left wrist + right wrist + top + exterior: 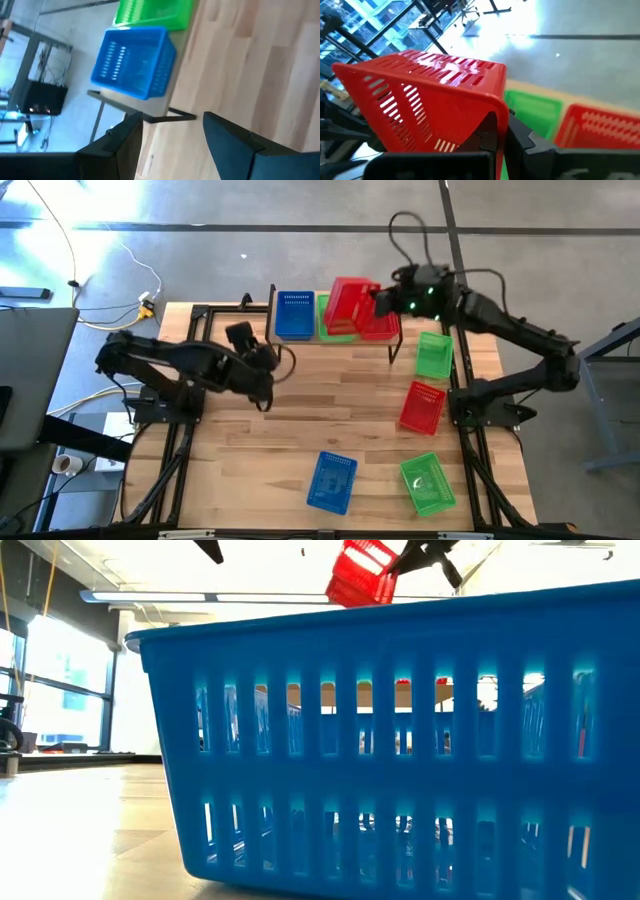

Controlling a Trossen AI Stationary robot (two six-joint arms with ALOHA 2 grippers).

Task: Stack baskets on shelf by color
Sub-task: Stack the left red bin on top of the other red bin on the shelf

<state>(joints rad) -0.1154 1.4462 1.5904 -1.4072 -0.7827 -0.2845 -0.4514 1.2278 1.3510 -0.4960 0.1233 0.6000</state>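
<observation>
Blue basket (400,740) fills the low view, still on the table. Right gripper (492,142) is clamped on a tilted red basket (350,302), held above the shelf (165,102) to nest on the red one (382,326) there. Left gripper (172,137) is spread, empty, near the shelf's blue end.

Shelf (395,338), light wood, black legs: 1 blue basket (294,314), 1 green (325,320), 1 red (380,326); another red (349,302) above. Table (280,430), pale planks: 1 blue, 2 green, 1 red, slotted sides.
</observation>
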